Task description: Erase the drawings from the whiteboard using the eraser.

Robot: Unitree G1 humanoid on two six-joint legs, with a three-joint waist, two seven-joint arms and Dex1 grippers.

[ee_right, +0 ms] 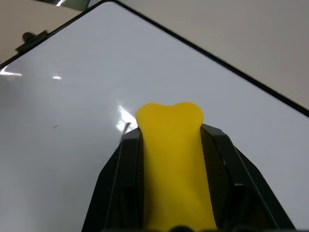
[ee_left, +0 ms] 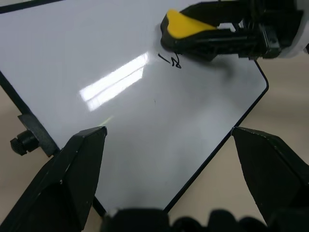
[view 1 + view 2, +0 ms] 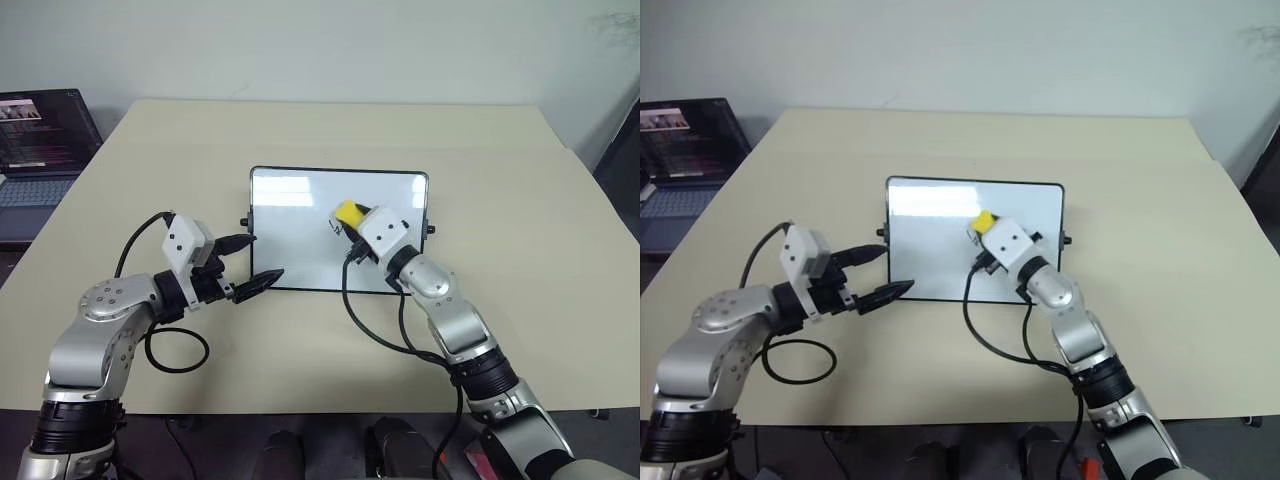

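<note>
Right gripper [image 3: 352, 222] clamped tight on the yellow eraser [image 3: 348, 212] over the whiteboard [image 3: 290, 225], remaining drawings [image 2: 171, 60] just beside its tip at about 7 o'clock in the head view; left gripper [image 3: 250, 261] open, farther off at the board's left edge

text: none readable | laptop screen [image 3: 40, 125]: lines too small | whiteboard [image 3: 300, 240]: scribble only

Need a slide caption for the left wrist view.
Right gripper presses the eraser on the whiteboard beside the drawings.
</note>
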